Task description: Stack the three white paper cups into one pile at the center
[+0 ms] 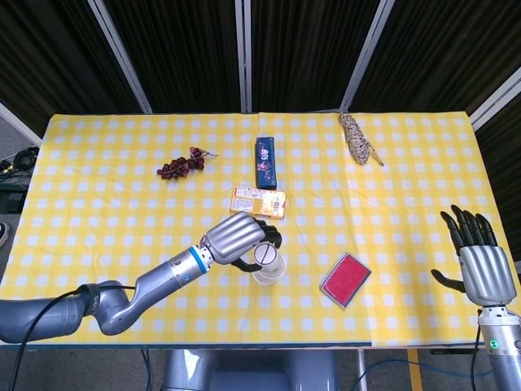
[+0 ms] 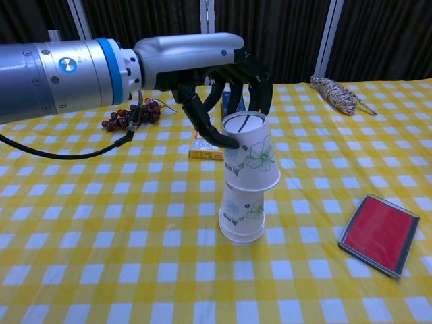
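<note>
A white paper cup with a green flower print (image 2: 253, 152) (image 1: 267, 259) is upside down and slightly tilted in my left hand (image 2: 216, 74) (image 1: 240, 238). The thumb and fingers grip it near its upturned base. Its rim sits over the top of two nested upside-down cups (image 2: 241, 216) (image 1: 265, 279), which stand at the table's centre. I see only these three cups. My right hand (image 1: 479, 261) hovers open at the table's right edge, far from the cups, and only the head view shows it.
A red flat case (image 2: 378, 233) (image 1: 345, 279) lies right of the cups. Behind them lie a yellow snack box (image 1: 258, 201), a dark blue box (image 1: 266, 160), a grape bunch (image 2: 128, 116) (image 1: 183, 164) at back left and a rope bundle (image 2: 334, 94) (image 1: 358, 138) at back right.
</note>
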Action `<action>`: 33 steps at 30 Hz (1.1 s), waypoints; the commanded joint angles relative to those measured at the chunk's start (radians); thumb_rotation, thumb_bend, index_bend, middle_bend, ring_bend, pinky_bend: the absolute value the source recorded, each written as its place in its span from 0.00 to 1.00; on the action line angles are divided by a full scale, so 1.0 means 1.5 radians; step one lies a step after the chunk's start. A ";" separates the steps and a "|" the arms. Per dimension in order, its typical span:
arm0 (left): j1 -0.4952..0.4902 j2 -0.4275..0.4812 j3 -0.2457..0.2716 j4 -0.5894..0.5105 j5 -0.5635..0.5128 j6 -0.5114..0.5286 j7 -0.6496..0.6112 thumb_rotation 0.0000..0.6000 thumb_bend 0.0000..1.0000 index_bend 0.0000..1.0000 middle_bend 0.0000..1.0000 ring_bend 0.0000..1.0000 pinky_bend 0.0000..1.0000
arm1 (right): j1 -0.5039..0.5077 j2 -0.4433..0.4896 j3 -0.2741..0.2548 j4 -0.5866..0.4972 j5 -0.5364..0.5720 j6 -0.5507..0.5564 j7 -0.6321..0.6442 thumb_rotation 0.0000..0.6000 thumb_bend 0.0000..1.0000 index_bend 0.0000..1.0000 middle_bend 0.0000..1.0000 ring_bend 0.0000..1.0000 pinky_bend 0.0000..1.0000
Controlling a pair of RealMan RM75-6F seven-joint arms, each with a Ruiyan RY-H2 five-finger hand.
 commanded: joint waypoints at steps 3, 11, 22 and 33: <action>-0.003 0.005 0.005 0.001 -0.006 0.006 0.021 1.00 0.26 0.53 0.48 0.47 0.60 | -0.001 -0.001 0.003 -0.002 0.000 0.000 -0.003 1.00 0.00 0.00 0.00 0.00 0.00; -0.011 -0.002 0.016 0.004 -0.018 -0.003 0.033 1.00 0.26 0.53 0.47 0.47 0.60 | -0.003 0.000 0.004 -0.004 -0.002 -0.003 -0.003 1.00 0.00 0.00 0.00 0.00 0.00; -0.023 -0.033 0.039 0.031 -0.017 -0.011 0.056 1.00 0.26 0.52 0.47 0.47 0.59 | -0.005 0.000 0.007 -0.004 -0.004 -0.005 0.000 1.00 0.00 0.00 0.00 0.00 0.00; -0.023 -0.094 0.078 0.091 -0.016 -0.020 0.097 1.00 0.26 0.51 0.44 0.46 0.57 | -0.007 0.002 0.008 -0.005 -0.008 -0.004 0.001 1.00 0.00 0.00 0.00 0.00 0.00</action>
